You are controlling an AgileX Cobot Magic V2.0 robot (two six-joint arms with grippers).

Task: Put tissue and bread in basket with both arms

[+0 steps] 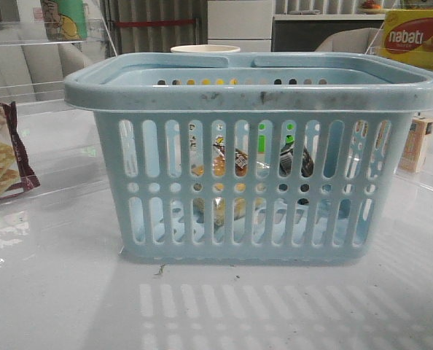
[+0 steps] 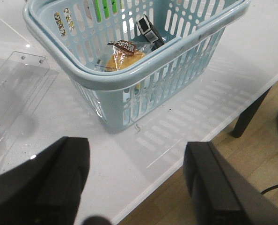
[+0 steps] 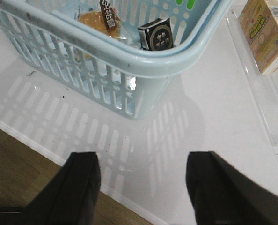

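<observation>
Inside basket point(image 3: 143, 58), bread point(image 3: 94, 21) lies beyond right tool point(image 3: 141, 187).

maroon cracker packet point(image 1: 1, 149), yellow Nabati box point(image 1: 416, 38), white table point(image 1: 56, 292)

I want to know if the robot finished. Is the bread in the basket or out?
In. The bread lies on the floor of the basket, beside the tissue.

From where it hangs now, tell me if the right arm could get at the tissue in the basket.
Probably yes. The right gripper is open and empty, the basket is open-topped, and the tissue lies uncovered beside the bread; the arm must clear the rim.
</observation>
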